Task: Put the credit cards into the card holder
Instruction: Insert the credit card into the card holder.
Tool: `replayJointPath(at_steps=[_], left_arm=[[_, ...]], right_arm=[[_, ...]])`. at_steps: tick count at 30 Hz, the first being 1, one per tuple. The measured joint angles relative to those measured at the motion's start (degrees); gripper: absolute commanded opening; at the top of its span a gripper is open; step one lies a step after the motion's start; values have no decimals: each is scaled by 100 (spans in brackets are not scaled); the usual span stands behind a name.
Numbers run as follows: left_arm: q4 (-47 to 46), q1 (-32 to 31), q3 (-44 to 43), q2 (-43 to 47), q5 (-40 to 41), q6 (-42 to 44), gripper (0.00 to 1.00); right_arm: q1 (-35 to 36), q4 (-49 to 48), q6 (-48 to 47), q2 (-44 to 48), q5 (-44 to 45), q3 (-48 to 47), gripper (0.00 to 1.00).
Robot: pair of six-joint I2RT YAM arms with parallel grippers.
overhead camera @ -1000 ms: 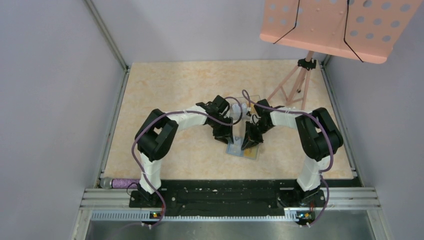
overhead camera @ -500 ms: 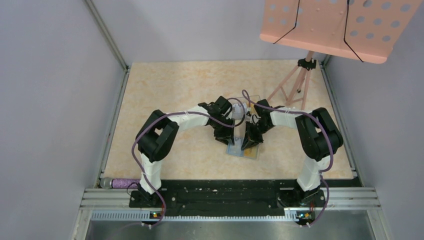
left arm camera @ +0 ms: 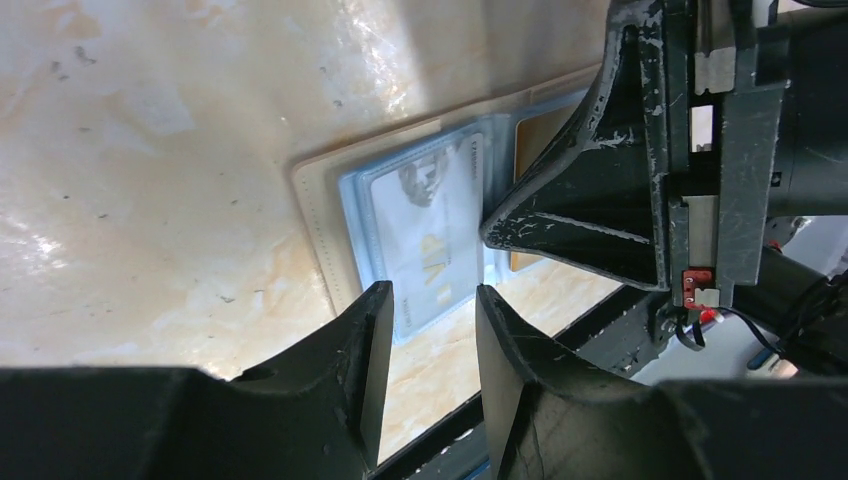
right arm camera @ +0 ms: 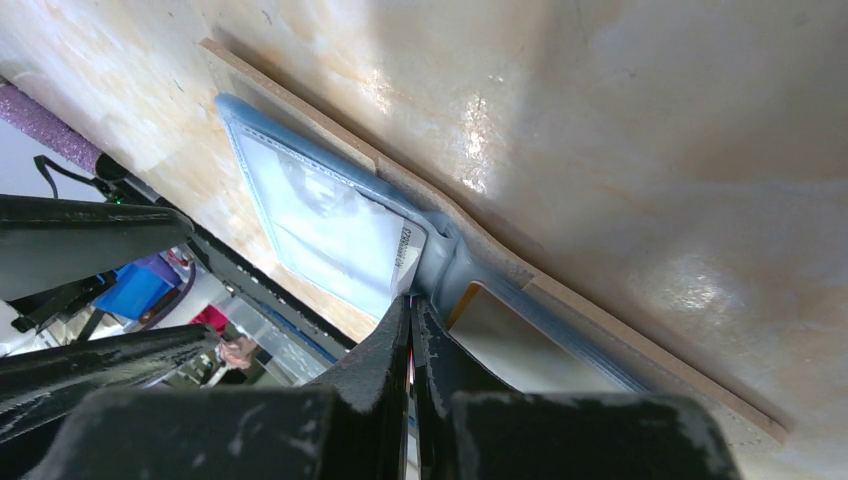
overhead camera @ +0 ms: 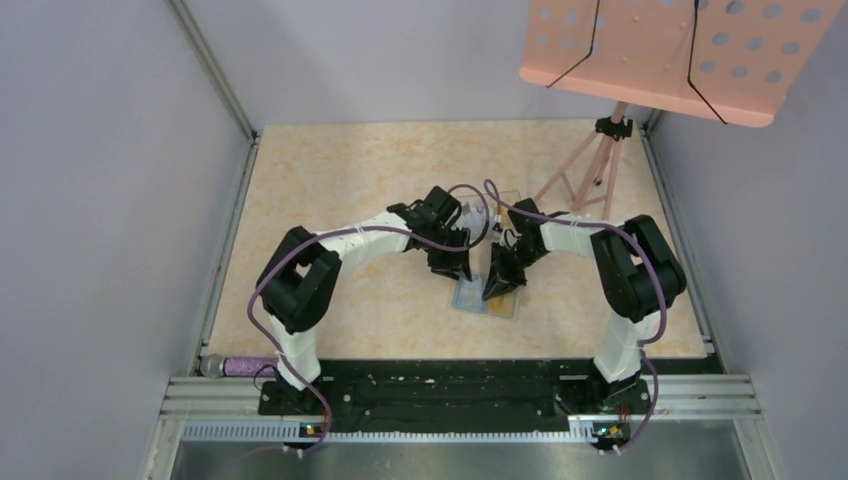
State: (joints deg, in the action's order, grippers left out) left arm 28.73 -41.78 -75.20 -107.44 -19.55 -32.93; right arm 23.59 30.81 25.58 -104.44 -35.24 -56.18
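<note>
**Card holder lying open, right hand pinning its fold**

I am looking at the card holder (left arm camera: 320, 220) lying opened flat on the worktop (left arm camera: 150, 200), between the two arms, blue-grey lining up. A silver card (left arm camera: 430, 235) is sitting in the clear sleeve of one half, and a yellow card (left arm camera: 535, 135) is showing in the other half.

I am judging the holder to be light and floppy, likely to spring shut or skid on the glossy worktop unless one side is pinned. The cards look thin, stiff and slick; lying flat they are offering little to pinch, so I am planning to take them by a short edge and slide them in along the sleeve.

My right hand (right arm camera: 411, 305) is pointing steeply down, fingers clenched together with nothing I can make out between them, tips at the centre fold beside the silver card. My left hand (left arm camera: 432, 300) is hovering just off the holder's near edge, released and empty, its fingers parted and aimed toward the silver card.
</note>
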Motion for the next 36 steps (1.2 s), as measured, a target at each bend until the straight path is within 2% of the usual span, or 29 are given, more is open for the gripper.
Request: replayJointPath(at_steps=[15, 25, 29, 33, 36], left_arm=[[-111, -20, -15, -533, -319, 13, 41], [-240, 7, -26, -544, -595, -33, 33], [-426, -7, 17, -487, -850, -166, 25], [-575, -46, 20, -435, -1054, -264, 2], [-577, -42, 20, -435, -1084, -302, 0]], right_arm=[[0, 4, -2, -28, -50, -7, 0], [0, 9, -4, -33, -61, -7, 0], [0, 20, -7, -33, -66, -7, 0], [0, 20, -33, -31, -83, -7, 0], [2, 31, -52, -17, -81, -7, 0]])
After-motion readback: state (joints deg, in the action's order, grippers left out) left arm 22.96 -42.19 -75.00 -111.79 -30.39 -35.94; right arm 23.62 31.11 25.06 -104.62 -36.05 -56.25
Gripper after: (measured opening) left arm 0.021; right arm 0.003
